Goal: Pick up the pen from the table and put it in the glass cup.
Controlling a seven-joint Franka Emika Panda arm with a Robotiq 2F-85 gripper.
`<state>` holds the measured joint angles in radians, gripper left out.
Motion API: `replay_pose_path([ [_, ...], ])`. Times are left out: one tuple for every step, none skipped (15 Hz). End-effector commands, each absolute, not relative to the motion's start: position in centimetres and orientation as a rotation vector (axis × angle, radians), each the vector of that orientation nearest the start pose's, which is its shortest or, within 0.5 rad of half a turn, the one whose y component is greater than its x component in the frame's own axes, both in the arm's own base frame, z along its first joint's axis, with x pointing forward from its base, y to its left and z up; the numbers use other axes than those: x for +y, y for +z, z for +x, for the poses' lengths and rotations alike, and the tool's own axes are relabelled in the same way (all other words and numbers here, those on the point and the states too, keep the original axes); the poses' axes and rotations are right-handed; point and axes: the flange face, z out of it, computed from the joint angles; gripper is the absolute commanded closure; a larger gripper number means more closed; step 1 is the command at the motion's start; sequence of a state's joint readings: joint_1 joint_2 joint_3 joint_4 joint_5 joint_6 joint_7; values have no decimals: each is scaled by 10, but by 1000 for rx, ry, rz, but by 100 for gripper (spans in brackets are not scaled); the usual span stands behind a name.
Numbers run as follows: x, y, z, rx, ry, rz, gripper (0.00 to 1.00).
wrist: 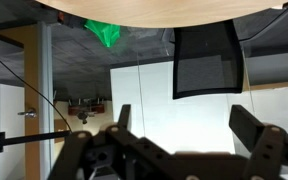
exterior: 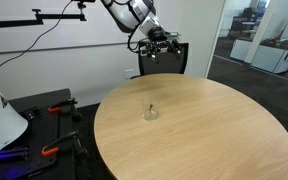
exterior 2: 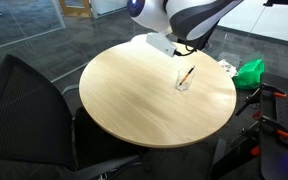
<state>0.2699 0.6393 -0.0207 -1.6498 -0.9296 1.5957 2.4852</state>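
Note:
The pen (exterior 2: 186, 76) stands tilted inside the glass cup (exterior 2: 183, 82) on the round tan table (exterior 2: 134, 95). In an exterior view the cup (exterior: 150, 113) sits near the table's middle with the pen (exterior: 149, 105) sticking up from it. My gripper (exterior: 165, 43) is raised high above the table's far edge, well away from the cup. In the wrist view the gripper (wrist: 182, 125) is open and empty, its two fingers spread apart against a white wall. The other exterior view shows only the arm's body (exterior 2: 179, 18).
A black mesh chair (exterior: 164, 60) stands behind the table and shows in the wrist view (wrist: 206, 58). Another black chair (exterior 2: 29, 110) is at the near side. A green object (exterior 2: 249, 71) lies beside the table. Tools and clamps (exterior: 44, 125) lie on a dark bench.

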Motion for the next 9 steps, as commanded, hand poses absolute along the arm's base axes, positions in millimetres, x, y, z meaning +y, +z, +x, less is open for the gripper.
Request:
replay_pose_path([
  [73, 247, 626, -1750, 913, 1298, 0],
  [73, 251, 626, -1755, 916, 1297, 0],
  [73, 250, 626, -1754, 914, 1298, 0],
  [73, 248, 625, -1752, 912, 1299, 0],
  [74, 245, 625, -1748, 910, 1300, 0],
  [74, 244, 625, -1745, 908, 1302, 0],
  [74, 243, 625, -1745, 908, 1302, 0],
  [74, 243, 625, -1745, 907, 1302, 0],
  [74, 243, 625, -1745, 907, 1302, 0],
])
